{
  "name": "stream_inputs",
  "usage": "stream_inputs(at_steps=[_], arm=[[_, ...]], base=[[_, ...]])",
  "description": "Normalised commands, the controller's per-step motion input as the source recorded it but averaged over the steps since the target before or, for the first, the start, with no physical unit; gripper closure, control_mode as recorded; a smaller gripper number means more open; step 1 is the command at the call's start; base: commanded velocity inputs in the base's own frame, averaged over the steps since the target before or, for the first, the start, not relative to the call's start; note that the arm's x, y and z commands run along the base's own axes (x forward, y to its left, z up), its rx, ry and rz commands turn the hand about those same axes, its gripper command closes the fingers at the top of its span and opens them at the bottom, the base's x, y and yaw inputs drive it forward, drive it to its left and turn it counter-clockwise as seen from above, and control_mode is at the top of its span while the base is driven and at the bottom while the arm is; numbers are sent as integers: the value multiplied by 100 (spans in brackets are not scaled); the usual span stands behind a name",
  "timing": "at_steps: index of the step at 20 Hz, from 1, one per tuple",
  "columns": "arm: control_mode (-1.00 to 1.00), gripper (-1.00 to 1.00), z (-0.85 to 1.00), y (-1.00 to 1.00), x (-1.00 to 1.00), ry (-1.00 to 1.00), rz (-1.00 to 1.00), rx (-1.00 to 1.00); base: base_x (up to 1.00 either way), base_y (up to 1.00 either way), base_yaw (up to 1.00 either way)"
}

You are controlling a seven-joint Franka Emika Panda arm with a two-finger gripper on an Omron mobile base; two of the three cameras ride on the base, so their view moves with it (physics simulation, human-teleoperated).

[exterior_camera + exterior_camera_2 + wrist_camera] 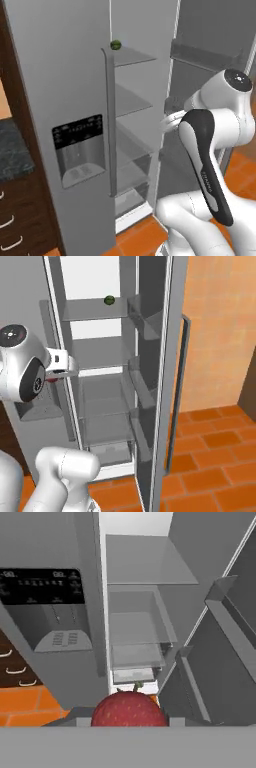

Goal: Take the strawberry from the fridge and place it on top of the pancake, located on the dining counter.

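In the left base view, the fridge (pixel 60 100) stands with its right door swung open. The white arm reaches toward the shelves. A small dark green round thing (pixel 116 45) sits on the top shelf; it is not the fruit we want.

In the right base view, the hand (pixel 53 375) is just outside the open fridge, next to the shelves, with a bit of red showing in it.

In the hand view, the strawberry (pixel 129 708) sits right between the tips, so the hand is closed on it. The shelves look bare beyond it.

So the picking-up part looks done. The strawberry is out of the fridge. What is left is to carry it to the dining counter and put it on the pancake.
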Motion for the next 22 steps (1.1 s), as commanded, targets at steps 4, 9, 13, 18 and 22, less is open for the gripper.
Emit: stream_inputs(at_steps=[4,9,13,18,22], arm=[[100,100,0,0,0,0,0,0],[100,100,0,0,0,0,0,0],[100,100,0,0,0,0,0,0],[100,100,0,0,0,0,0,0],[100,100,0,0,0,0,0,0]], base=[[-30,69,-75],[-26,90,-67],[-34,83,-67],[-29,55,-78],[-20,36,-83]])
